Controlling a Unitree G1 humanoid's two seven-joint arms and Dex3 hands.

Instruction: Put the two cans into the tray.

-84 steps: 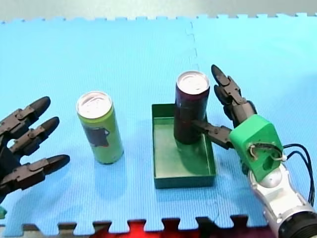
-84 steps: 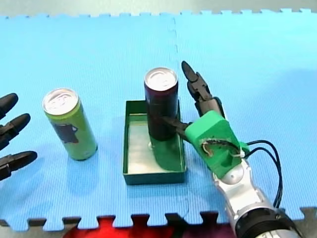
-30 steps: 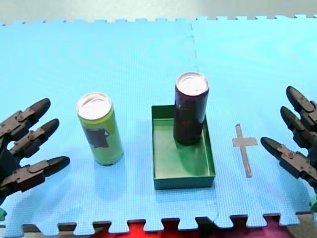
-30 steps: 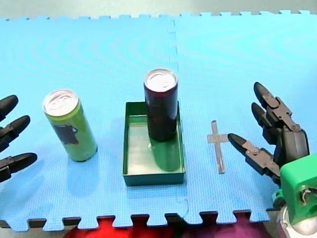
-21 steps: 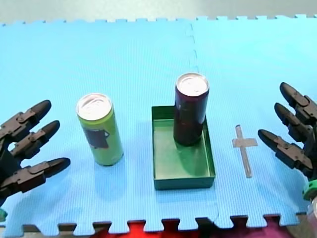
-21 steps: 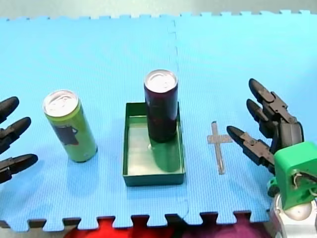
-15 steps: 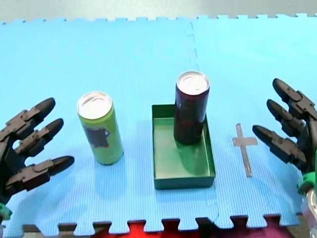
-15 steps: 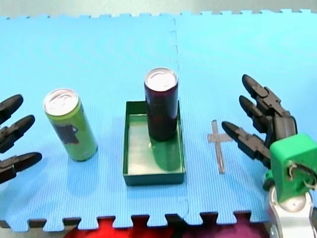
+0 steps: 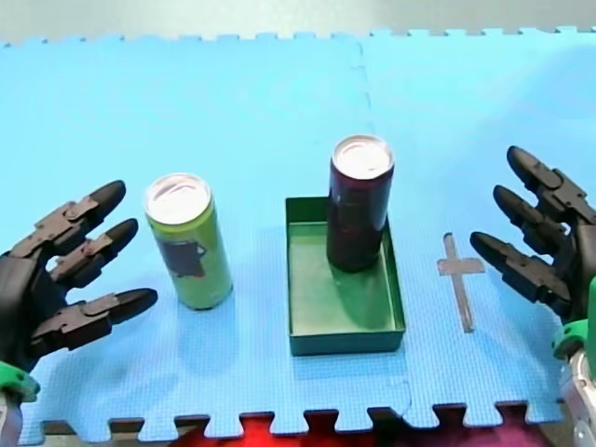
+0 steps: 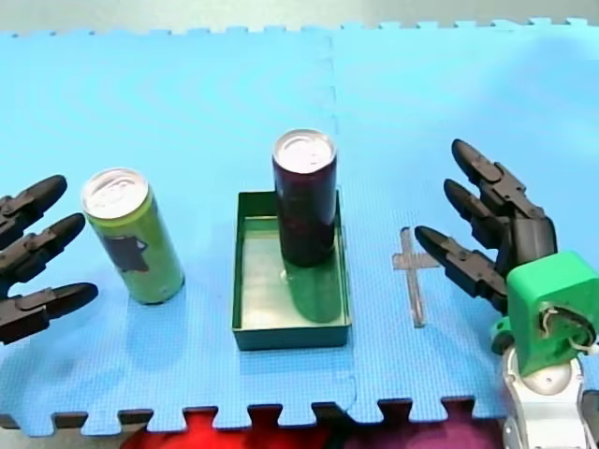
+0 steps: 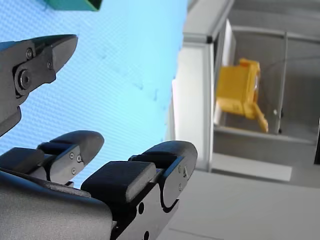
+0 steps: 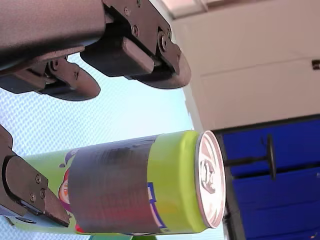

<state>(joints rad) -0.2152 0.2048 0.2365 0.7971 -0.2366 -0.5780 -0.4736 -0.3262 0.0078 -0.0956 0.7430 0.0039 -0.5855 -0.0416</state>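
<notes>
A green can (image 9: 189, 242) stands upright on the blue mat, left of the green tray (image 9: 346, 331). A dark maroon can (image 9: 358, 205) stands upright inside the tray at its far end. My left hand (image 9: 130, 247) hovers just left of the green can, a small gap away, holding nothing. My right hand (image 9: 494, 209) is at the right, well away from the tray, also holding nothing. The second wrist view has the green can (image 12: 140, 185) close up, with black fingers (image 12: 135, 45) on either side that do not touch it.
A grey tape cross (image 9: 459, 279) lies on the mat between the tray and my right hand. The mat's jigsaw front edge (image 9: 298, 424) runs near the bottom, with something red below it. A yellow object (image 11: 240, 92) sits on shelving beyond the mat.
My right hand let go of the maroon can in the tray and drew back to the right. My left hand has moved right, closer to the green can.
</notes>
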